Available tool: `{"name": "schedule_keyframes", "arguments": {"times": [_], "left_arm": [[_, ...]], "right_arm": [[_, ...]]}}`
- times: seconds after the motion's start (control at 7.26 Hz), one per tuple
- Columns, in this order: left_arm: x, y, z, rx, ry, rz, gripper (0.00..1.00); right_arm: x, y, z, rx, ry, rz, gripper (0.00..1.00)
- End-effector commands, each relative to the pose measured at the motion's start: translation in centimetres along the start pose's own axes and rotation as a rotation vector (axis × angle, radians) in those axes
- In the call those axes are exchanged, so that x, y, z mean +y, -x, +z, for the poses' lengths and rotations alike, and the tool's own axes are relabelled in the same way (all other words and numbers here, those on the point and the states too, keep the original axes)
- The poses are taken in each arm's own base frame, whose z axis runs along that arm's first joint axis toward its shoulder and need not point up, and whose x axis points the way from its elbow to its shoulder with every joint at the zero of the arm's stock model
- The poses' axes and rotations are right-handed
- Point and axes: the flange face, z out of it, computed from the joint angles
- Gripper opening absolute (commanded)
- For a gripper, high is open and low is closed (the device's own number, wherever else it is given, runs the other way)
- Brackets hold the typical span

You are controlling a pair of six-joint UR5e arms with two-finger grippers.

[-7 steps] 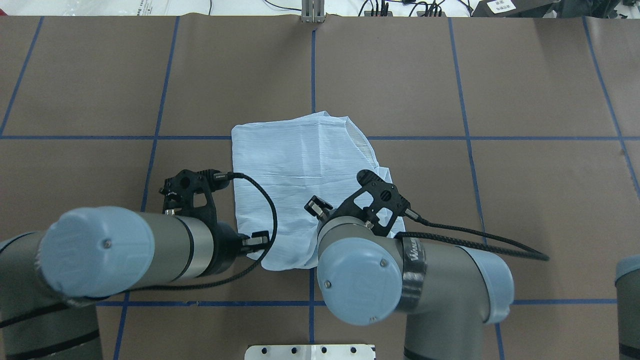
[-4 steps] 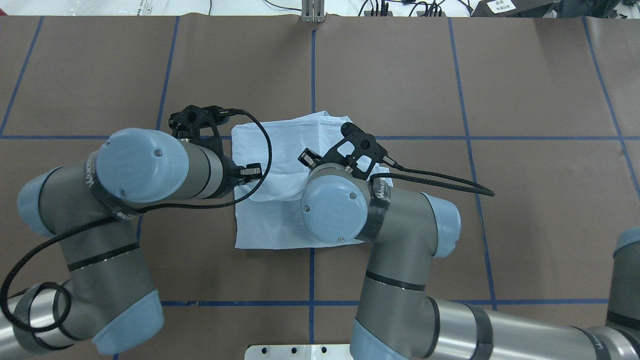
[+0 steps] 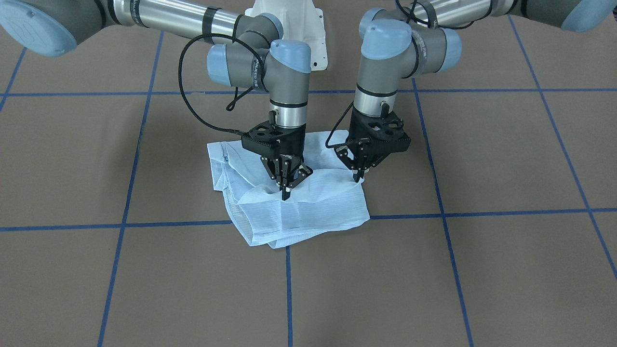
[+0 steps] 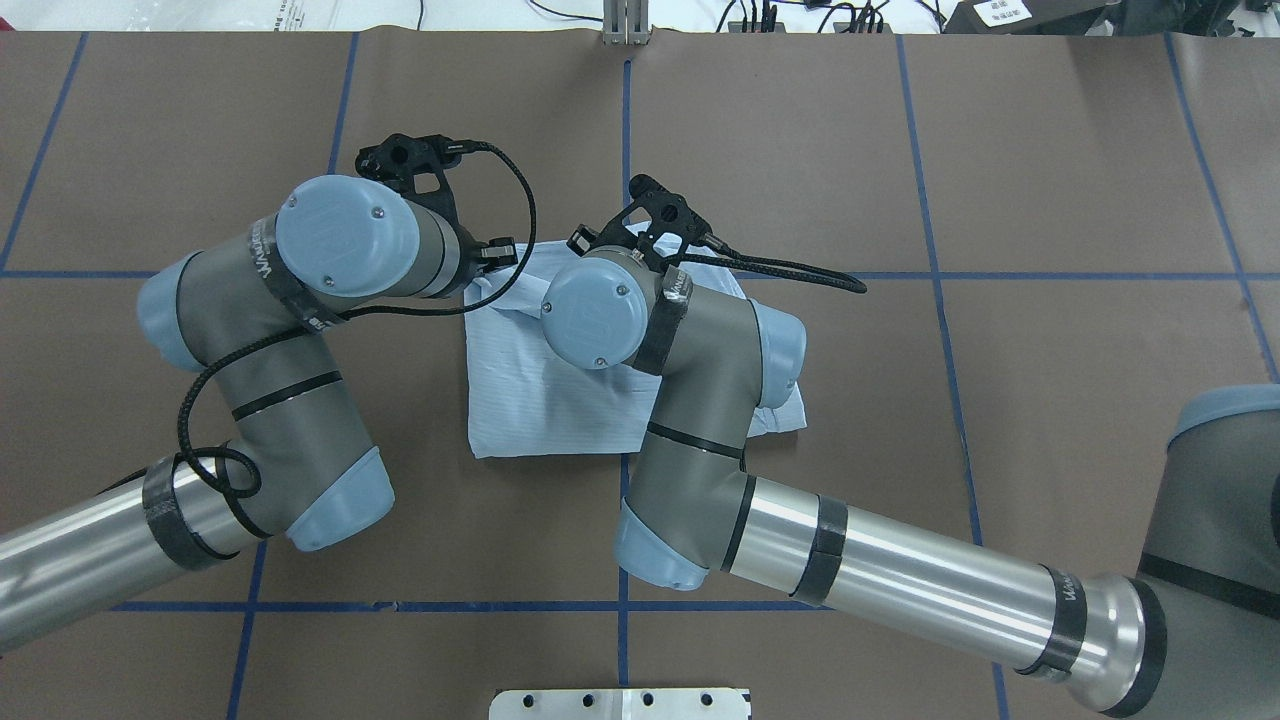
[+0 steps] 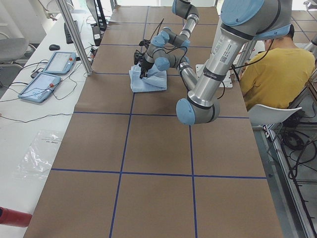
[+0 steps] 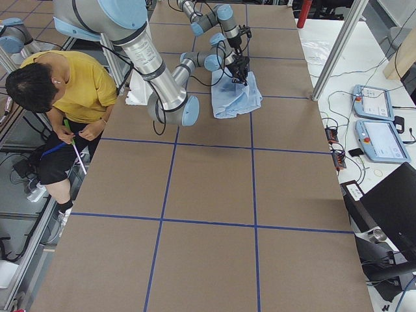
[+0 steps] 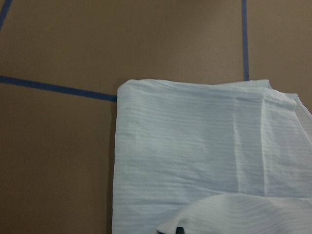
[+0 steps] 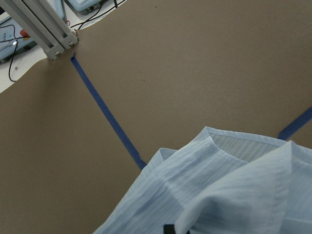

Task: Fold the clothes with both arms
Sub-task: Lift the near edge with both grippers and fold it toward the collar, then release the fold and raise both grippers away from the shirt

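The pale blue striped shirt lies folded small in the middle of the brown table, also visible as the shirt in the overhead view. In the front-facing view my right gripper points down, shut on a raised fold of the cloth. My left gripper is shut on the same lifted edge at the shirt's other side. From overhead both grippers' black fingers show beside their wrists. The left wrist view looks down on the flat shirt layer. The right wrist view shows a lifted hem close below the camera.
Blue tape lines grid the brown table cover. An aluminium post stands at the far edge. A seated person in yellow is beside the robot's base. Two control tablets lie on the side bench.
Both arms have swept from the near edge toward the far edge of the shirt, carrying the near hem up and over the rest of the cloth.
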Motion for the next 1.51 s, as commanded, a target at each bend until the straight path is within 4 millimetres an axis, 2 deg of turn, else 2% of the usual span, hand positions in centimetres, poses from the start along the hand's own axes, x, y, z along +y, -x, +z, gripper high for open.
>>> {"name": "schedule_keyframes", "arguments": {"times": [0.0, 0.14, 0.28, 0.41, 0.55, 0.69, 0.83, 0.96, 1.1, 1.24, 1.38], "left_arm": [[-1.3, 0.4, 4.3, 0.002, -0.038, 0.006, 0.0], [-1.9, 0.9, 6.1, -0.017, -0.043, 0.016, 0.0], [-1.9, 1.4, 7.0, -0.022, -0.044, 0.018, 0.0], [-2.0, 1.5, 7.1, -0.024, -0.045, 0.017, 0.0], [-2.0, 1.7, 7.1, -0.025, -0.043, 0.017, 0.81], [-2.0, 1.4, 6.3, 0.004, -0.046, 0.019, 1.0], [-2.4, 0.2, 3.7, 0.064, -0.048, 0.088, 1.0], [-2.1, 0.2, 3.3, 0.075, -0.025, 0.107, 1.0], [-1.2, 0.4, 4.0, 0.065, -0.011, 0.111, 1.0], [1.1, 0.6, 5.9, 0.041, 0.019, 0.13, 1.0], [1.5, 1.2, 8.0, 0.007, 0.032, 0.139, 1.0]], "right_arm": [[-0.1, 0.1, 2.2, 0.021, -0.015, -0.028, 0.0], [0.0, -0.3, 4.0, 0.006, -0.015, -0.046, 0.0], [0.0, -0.6, 4.9, 0.001, -0.014, -0.062, 0.0], [-0.1, -0.6, 5.0, 0.001, -0.014, -0.067, 0.34], [-0.4, 0.2, 4.6, -0.008, -0.011, -0.158, 0.99], [-2.0, 2.1, 3.5, -0.022, 0.017, -0.163, 1.0], [-4.1, 3.6, 2.4, -0.02, 0.094, -0.184, 1.0], [-6.4, 3.5, 2.8, -0.012, 0.121, -0.207, 1.0], [-8.6, 1.5, 3.3, -0.02, 0.171, -0.314, 1.0], [-11.7, -1.3, 2.8, -0.036, 0.199, -0.354, 1.0], [-14.2, -2.9, 2.2, -0.051, 0.236, -0.405, 1.0]]}}
